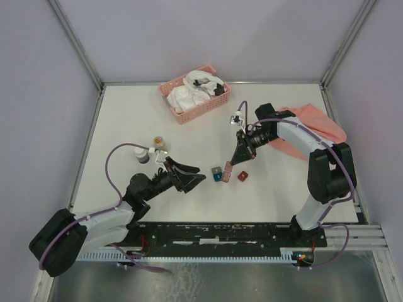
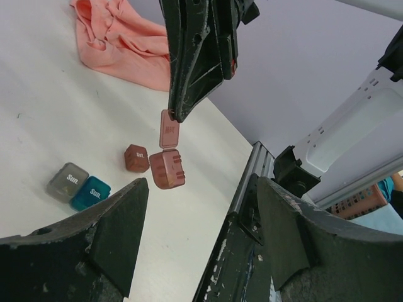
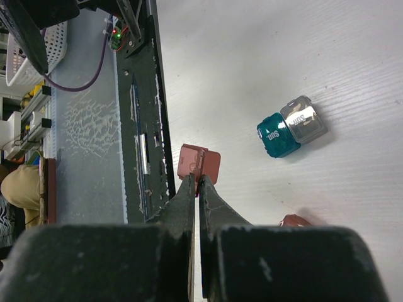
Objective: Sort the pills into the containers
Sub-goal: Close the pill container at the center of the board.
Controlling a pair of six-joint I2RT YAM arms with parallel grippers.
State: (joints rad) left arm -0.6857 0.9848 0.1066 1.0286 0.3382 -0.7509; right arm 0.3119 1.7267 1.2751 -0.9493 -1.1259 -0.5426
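Right pincer (image 3: pixel 196 184) is clamped on the thin lid flap of a salmon-pink cube (image 3: pixel 201 162). Grey cube (image 3: pixel 304 119) and teal cube (image 3: pixel 277 136) touch on the matte white bench (image 3: pixel 283 50). Left pincer (image 2: pixel 201 189) gapes, holding nothing. Amber pills (image 1: pixel 158 139) sit in a small jar (image 1: pixel 158 142) beside the left arm.

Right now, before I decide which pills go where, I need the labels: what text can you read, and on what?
"Sun." on the grey box.
"Sun." on the teal box.
The dark red box on the table: short white label, too blurred to read.
The held salmon-pink box, in the right gripper: lid marking too faint to read.
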